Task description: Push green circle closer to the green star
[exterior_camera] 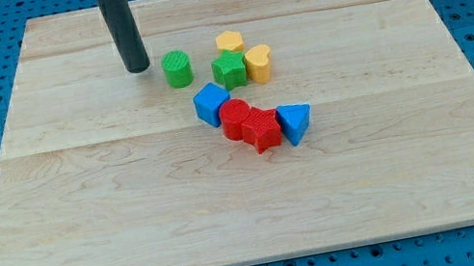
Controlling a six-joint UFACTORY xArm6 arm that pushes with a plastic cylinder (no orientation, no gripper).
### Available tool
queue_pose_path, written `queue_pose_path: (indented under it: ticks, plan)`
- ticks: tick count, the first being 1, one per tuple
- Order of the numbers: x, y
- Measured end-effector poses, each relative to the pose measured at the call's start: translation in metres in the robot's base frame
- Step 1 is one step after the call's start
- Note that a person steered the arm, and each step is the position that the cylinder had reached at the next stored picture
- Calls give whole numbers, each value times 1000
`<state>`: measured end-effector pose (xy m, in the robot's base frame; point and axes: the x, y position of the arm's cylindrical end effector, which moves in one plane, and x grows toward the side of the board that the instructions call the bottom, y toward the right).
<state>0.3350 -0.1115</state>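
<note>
Camera view: upright rod, my tip (139,69) left of green circle (177,69).

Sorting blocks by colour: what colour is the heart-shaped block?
Yellow: the heart block shows clearly in the camera view.

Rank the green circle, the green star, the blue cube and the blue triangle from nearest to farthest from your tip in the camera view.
From my tip:
1. Green circle, just to its right in the view, a small gap between.
2. Blue cube and green star are too close to call; the cube lies lower right, the star right.
3. Blue triangle, far lower right.
</note>
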Motion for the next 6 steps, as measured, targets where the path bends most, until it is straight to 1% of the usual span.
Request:
queue_pose_path:
  ticks: [2,4,5,6]
  plan:
    - [15,24]
    - [15,80]
    - [15,87]
    - [15,69]
